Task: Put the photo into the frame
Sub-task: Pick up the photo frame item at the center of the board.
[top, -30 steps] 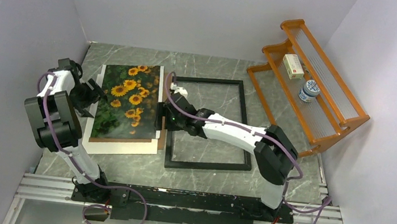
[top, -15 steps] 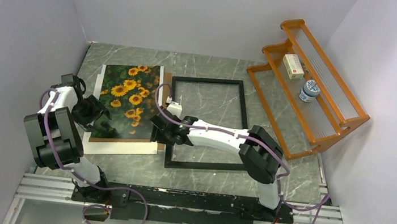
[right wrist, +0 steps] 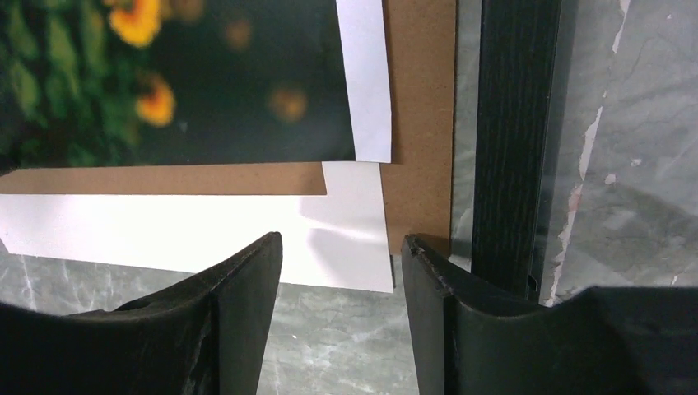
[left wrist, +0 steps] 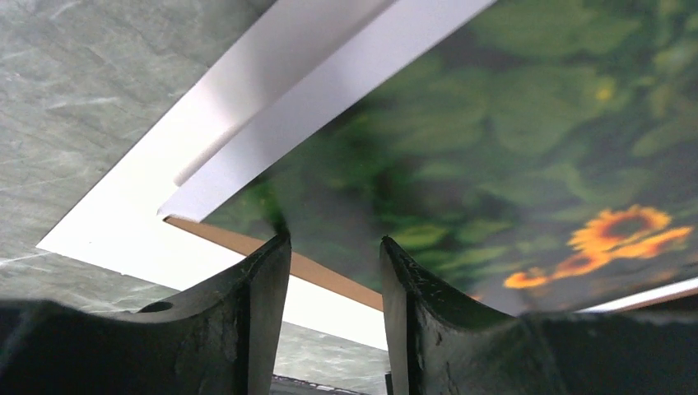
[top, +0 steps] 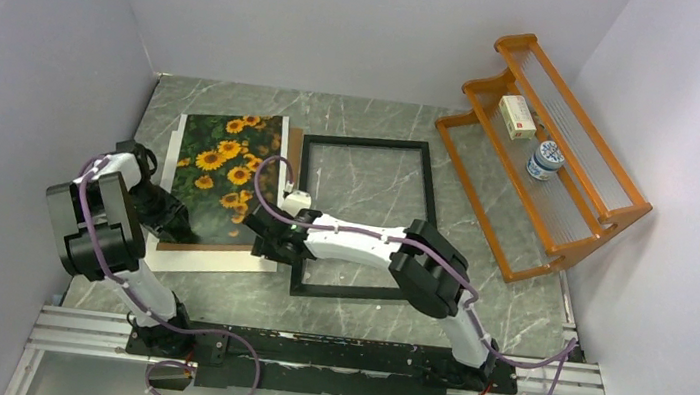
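The sunflower photo [top: 223, 177] lies flat on a brown backing board [top: 293, 165] and a white mat [top: 217, 260], left of the empty black frame [top: 430, 202]. My left gripper [top: 169, 224] is open and empty at the photo's near-left corner. In the left wrist view the photo [left wrist: 510, 148] lies just past my gripper [left wrist: 333, 247], with the board edge [left wrist: 329, 276] between the jaws. My right gripper [top: 265, 245] is open and empty at the stack's near-right corner. In the right wrist view my gripper [right wrist: 342, 247] is over the mat corner [right wrist: 247, 234], beside the frame's left bar [right wrist: 514, 140].
An orange wooden rack [top: 567, 199] stands at the back right, holding a white box [top: 517, 117] and a small blue-and-white jar [top: 545, 161]. Grey walls close in the marble table [top: 352, 309] on three sides.
Both grippers have slid toward the near edge along the photo stack: the left down its left side, the right down its right side. The photo, mat, board and frame have not moved.
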